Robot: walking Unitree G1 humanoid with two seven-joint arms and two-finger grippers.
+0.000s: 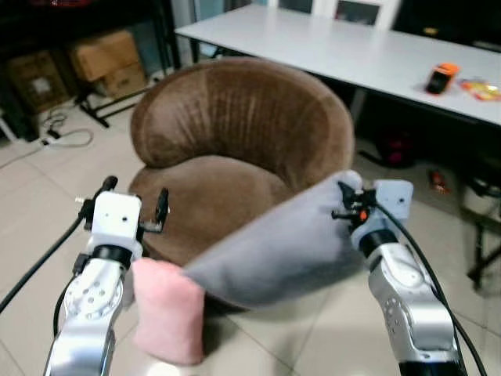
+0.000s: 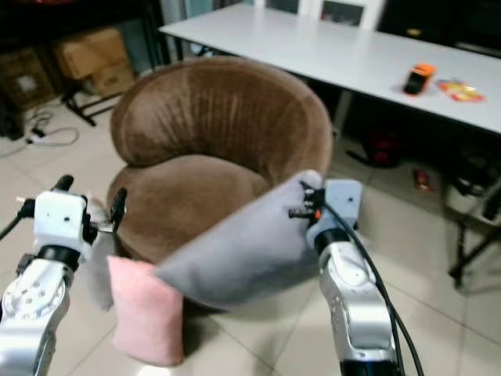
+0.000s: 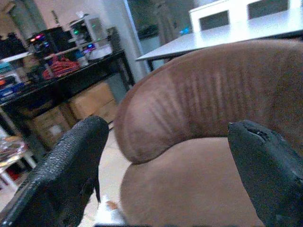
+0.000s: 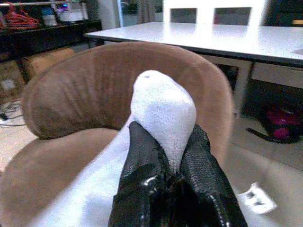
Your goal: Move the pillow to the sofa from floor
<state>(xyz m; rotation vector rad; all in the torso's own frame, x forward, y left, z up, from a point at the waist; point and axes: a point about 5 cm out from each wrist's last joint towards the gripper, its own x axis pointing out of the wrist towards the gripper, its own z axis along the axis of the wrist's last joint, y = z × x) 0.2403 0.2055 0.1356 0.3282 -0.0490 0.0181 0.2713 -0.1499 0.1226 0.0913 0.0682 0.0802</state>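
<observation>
— What is on the left side, please?

— At the far left there is a dark shelf with cardboard boxes [image 1: 106, 59] under it, and a white cable [image 1: 66, 139] lies on the tiled floor [image 1: 47, 196]. Nearer, the left gripper [image 1: 135, 205] is raised just before the front left edge of the brown sofa [image 1: 235, 133]. Its two black fingers [image 3: 71, 165] stand wide apart and hold nothing; between them the wrist view looks at the sofa's seat and curved back.

— And below that gripper?

— A pink pillow [image 1: 168, 309] stands on the floor, leaning against the sofa's front. The low end of the grey pillow [image 1: 274, 251] touches its top.

— Where is the grey pillow exactly?

— It is lifted off the floor, tilted, at the front right of the sofa. Its low end is near the pink one, and its high corner is up at the right gripper [image 1: 350, 205]. Part of it overlaps the front edge of the seat; I cannot tell if it rests on it.

— How does the right gripper hold it?

— The fingers [image 4: 142, 165] are closed tight on the pillow's upper corner, which bulges out above them in the wrist view.

— What is further to the right?

— Behind the sofa is a long white table [image 1: 352, 51] with an orange object [image 1: 442, 77] on it.
</observation>
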